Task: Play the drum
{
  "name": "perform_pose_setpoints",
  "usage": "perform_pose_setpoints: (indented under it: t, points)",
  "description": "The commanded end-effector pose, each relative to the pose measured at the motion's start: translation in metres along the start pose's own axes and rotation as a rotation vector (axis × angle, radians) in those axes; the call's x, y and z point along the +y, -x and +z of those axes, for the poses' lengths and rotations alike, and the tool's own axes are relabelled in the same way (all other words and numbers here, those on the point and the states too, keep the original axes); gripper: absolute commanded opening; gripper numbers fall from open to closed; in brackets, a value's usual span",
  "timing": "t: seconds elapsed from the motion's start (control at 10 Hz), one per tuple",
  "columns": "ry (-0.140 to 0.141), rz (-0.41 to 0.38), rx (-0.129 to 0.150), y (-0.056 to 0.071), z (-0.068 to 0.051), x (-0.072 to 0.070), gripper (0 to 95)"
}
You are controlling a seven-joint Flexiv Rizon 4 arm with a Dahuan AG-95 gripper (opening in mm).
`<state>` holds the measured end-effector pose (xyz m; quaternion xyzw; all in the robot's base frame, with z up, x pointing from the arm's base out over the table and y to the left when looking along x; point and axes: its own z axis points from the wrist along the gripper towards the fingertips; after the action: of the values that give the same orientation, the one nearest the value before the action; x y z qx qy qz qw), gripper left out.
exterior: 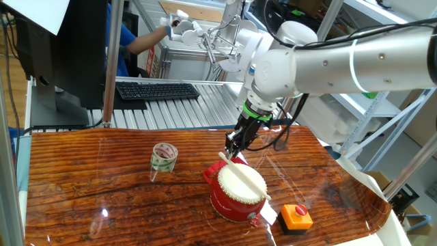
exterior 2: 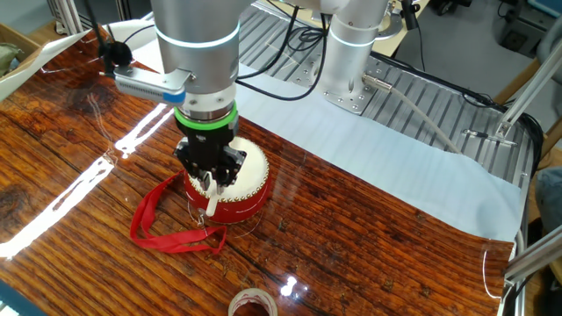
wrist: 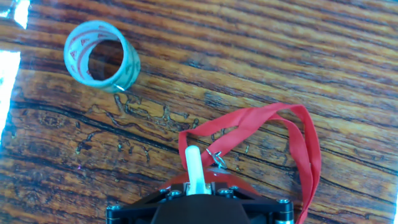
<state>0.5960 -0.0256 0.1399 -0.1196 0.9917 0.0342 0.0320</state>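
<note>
On the wooden table (exterior: pixel 82 178), the drum (exterior: pixel 237 193) stands upright toward the near right area in one fixed view, with its cream skin facing up. The arm (exterior: pixel 341 58) reaches in from above and to the right, and the gripper (exterior: pixel 235 147) hangs just over the drum's far rim. Its fingers are closed on a pale drumstick (exterior: pixel 240 172), which lies slanted across the skin; the hand view shows the stick's butt (wrist: pixel 194 163) protruding between the jaws.

Handling, as judged: the drum is small, rigid-walled and probably light, so a hard strike could slide or tip it. The skin is the only yielding surface. Strike near its centre and avoid the studded rim. The stick appears to be held near one end, which gives swing length.

Clearances: a red strap (exterior 2: pixel 162 219) trails loose on the table beside the drum and could snag. The tape roll (exterior: pixel 164 158) stands well apart to the left. The orange button box (exterior: pixel 296 216) sits near the drum's right side, close to the table edge. Room above the skin is open.
</note>
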Motion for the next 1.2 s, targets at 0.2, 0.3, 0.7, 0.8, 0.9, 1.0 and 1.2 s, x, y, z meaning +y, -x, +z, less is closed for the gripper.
perform_pose_setpoints:
  t: [0.2,0.3,0.7,0.8,0.9,1.0,1.2]
  points:
    - [-0.008,0.000,-0.022,-0.008,0.003,-0.003,38.0]
    - [-0.009,0.000,-0.027,-0.013,0.007,-0.003,38.0]
    - [-0.009,0.000,-0.027,-0.019,0.011,0.000,38.0]
    - [-0.007,0.000,-0.025,-0.019,0.011,0.000,38.0]
    - [-0.008,0.000,-0.024,-0.019,0.011,0.000,38.0]
    - [-0.007,0.000,-0.020,-0.019,0.011,0.000,38.0]
    - [-0.006,0.000,-0.018,-0.022,0.012,-0.002,38.0]
